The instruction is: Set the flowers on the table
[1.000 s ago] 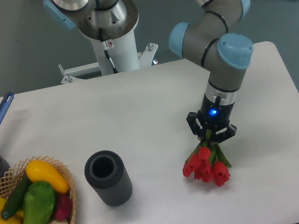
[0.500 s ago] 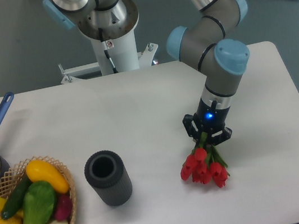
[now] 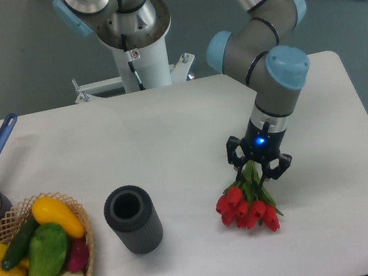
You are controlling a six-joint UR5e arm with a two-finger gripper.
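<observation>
**Camera: flowers down, gripper letting go**

Camera shows my gripper (image 3: 261,168) spread wider than half a second ago, fingers clear of the stems. Flowers (image 3: 246,205) have dropped and fanned out, lying on the worktop (image 3: 169,133). I judge placement is done; retreat's next.

we see the gripper (image 3: 259,166) pointing down over the flowers (image 3: 246,205), its jaws spread around the green stems, red buds fanned on the white table (image 3: 170,140). a dark ribbed cylinder (image 3: 133,219) stands left of them, beside a wicker basket (image 3: 83,255) of produce.
</observation>
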